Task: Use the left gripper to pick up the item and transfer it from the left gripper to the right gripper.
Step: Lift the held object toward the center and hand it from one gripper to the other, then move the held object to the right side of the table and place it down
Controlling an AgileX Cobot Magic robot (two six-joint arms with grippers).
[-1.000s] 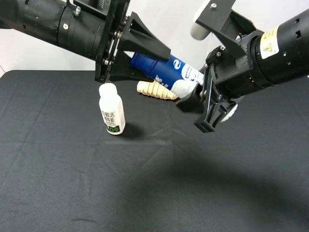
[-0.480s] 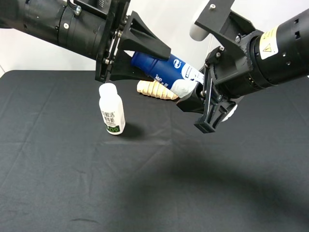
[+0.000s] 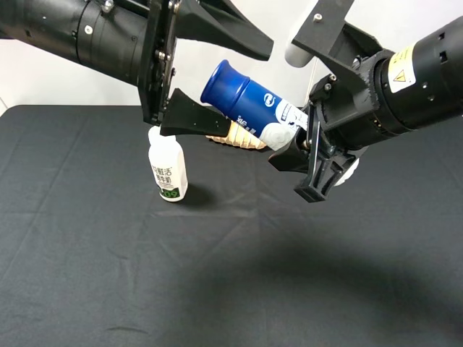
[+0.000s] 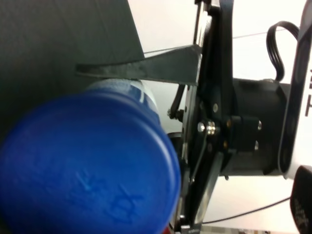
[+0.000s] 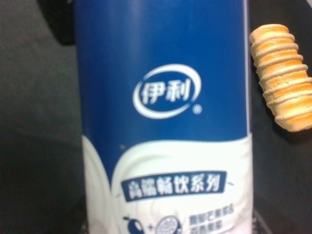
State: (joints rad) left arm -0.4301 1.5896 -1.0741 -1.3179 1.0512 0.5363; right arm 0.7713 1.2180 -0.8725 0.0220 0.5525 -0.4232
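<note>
The item (image 3: 249,101), a bottle with a wide blue cap and a white lower body, hangs tilted above the table, cap pointing up and left. My right gripper (image 3: 293,148) is shut on its white lower end. My left gripper (image 3: 249,90) is open wide around the cap end, and neither finger touches it: one stands above, the other (image 3: 199,119) below. In the left wrist view the blue cap (image 4: 87,161) fills the near field beneath one finger (image 4: 141,70). The right wrist view shows the bottle's label (image 5: 163,122) close up; no fingers show there.
A short white bottle (image 3: 168,170) with green print stands on the black tablecloth (image 3: 108,275), just below the left gripper's lower finger. A ridged tan bread roll (image 3: 242,137) lies behind the held bottle and appears beside it in the right wrist view (image 5: 282,78).
The left gripper's jaws have sprung wide open off the bottle's cap end. The bottle stays in the right gripper, now a little lower.
</note>
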